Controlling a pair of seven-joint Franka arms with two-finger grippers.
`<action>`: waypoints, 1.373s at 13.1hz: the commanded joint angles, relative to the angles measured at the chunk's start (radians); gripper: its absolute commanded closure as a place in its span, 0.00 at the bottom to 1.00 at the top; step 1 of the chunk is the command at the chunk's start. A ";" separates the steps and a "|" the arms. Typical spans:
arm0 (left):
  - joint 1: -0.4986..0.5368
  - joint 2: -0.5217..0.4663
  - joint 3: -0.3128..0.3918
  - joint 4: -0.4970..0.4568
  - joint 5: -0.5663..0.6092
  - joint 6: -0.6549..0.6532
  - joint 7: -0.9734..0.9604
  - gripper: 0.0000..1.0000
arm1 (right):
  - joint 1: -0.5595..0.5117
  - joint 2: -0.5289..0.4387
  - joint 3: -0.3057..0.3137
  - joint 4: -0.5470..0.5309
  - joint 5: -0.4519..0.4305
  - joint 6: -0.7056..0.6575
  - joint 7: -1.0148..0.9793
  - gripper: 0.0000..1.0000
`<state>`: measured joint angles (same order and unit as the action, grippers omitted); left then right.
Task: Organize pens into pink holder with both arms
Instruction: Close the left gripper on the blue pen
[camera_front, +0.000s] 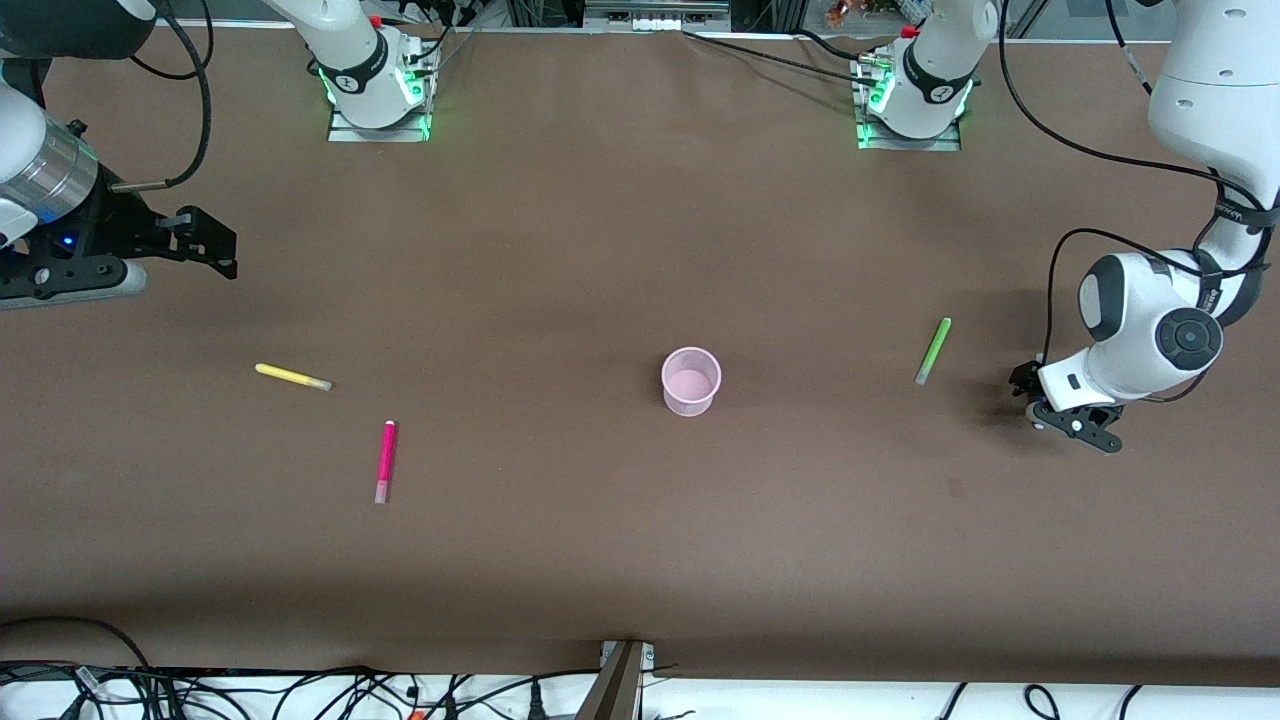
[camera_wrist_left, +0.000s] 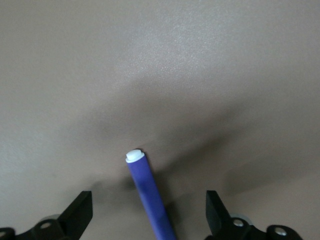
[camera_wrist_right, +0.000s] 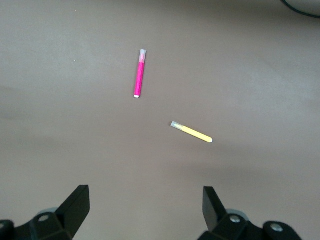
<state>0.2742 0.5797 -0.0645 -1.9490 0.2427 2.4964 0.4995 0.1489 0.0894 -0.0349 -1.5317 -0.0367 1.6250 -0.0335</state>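
Two white jointed arms (camera_front: 1150, 320), black bands, silver wrist, black cables, black claws, green-lit bases (camera_front: 380, 95)

This is a robotics lab rather than a home or shop. Two white robot arms are bolted on metal base plates (camera_front: 378, 125) with green lights along one edge of a wide brown counter (camera_front: 600, 250), and black cables (camera_front: 1060, 140) loop from the arms. More cables (camera_front: 300, 690) tangle along a white strip at the counter's edge nearest the front camera, beside a metal bracket (camera_front: 622, 675), and metal framing (camera_front: 640, 15) runs by the arm bases.
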 joint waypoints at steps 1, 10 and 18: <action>-0.001 -0.003 -0.005 0.002 0.018 0.022 -0.078 0.35 | 0.003 -0.014 0.003 -0.011 -0.012 0.007 0.018 0.00; -0.003 0.020 -0.006 0.007 0.017 0.047 -0.122 1.00 | 0.003 -0.014 0.003 -0.011 -0.012 0.007 0.018 0.00; -0.012 -0.052 -0.113 0.261 0.021 -0.408 -0.085 1.00 | 0.003 -0.014 0.003 -0.011 -0.011 0.007 0.018 0.00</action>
<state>0.2644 0.5461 -0.1628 -1.7625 0.2429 2.1973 0.3923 0.1489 0.0894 -0.0349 -1.5317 -0.0367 1.6251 -0.0334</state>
